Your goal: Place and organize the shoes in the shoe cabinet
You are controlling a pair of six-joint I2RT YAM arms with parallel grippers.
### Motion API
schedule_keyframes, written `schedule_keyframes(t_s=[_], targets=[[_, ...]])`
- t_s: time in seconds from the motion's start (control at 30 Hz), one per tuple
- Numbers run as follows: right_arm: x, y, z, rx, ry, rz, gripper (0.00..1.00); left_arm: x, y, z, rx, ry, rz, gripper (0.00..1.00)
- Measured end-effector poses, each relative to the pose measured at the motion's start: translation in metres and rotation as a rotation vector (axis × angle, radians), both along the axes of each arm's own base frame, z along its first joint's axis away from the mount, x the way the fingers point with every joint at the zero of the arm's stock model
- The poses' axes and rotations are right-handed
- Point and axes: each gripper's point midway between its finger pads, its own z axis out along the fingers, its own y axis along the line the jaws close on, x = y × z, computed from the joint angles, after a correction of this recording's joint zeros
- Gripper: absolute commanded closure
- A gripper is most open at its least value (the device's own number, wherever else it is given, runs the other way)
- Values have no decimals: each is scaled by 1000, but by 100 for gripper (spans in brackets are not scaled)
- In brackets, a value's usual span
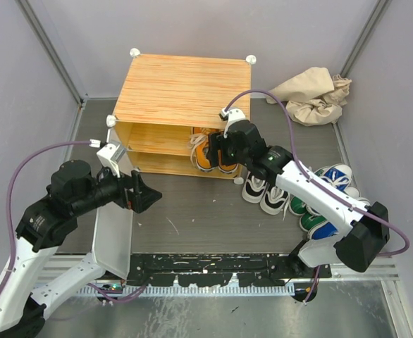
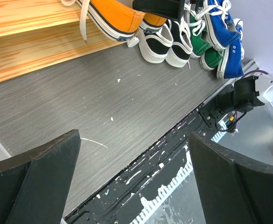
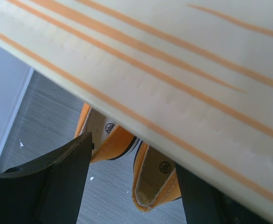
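The shoe cabinet (image 1: 182,88) stands at the back with its white door (image 1: 113,232) swung down to the front left. The orange shoes (image 1: 208,156) sit side by side at the right end of the upper shelf, heels outward. My right gripper (image 1: 222,151) is open just above their heels; in the right wrist view (image 3: 132,196) the two heels (image 3: 157,184) lie between its fingers under the cabinet top's edge (image 3: 174,60). My left gripper (image 1: 147,196) is open and empty over the floor (image 2: 136,186). White-and-black shoes (image 1: 263,190), green shoes (image 1: 301,205) and blue shoes (image 1: 337,179) stand at the right.
A crumpled beige cloth (image 1: 312,93) lies at the back right. Grey walls close in both sides. A black rail (image 1: 213,264) runs along the near edge. In the left wrist view the shoe row (image 2: 174,42) stands right of the shelf front (image 2: 29,51).
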Motion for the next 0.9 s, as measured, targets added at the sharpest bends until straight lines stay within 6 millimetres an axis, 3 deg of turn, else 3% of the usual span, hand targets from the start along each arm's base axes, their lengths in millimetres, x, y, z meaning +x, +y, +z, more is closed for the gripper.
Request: schedule_keyframes(t_s=[0.27,0.53,0.9], targets=[[17,7,-6,-11,-25,-30,27,0,-1,-2,2,9,-4,0],[37,-2,-6,-15,-76,-213,26,-1,-2,-2,0,9,-9,0],[50,1,-8,23,-106,-341,25,-2,-1,1,-9,-2,-12,0]])
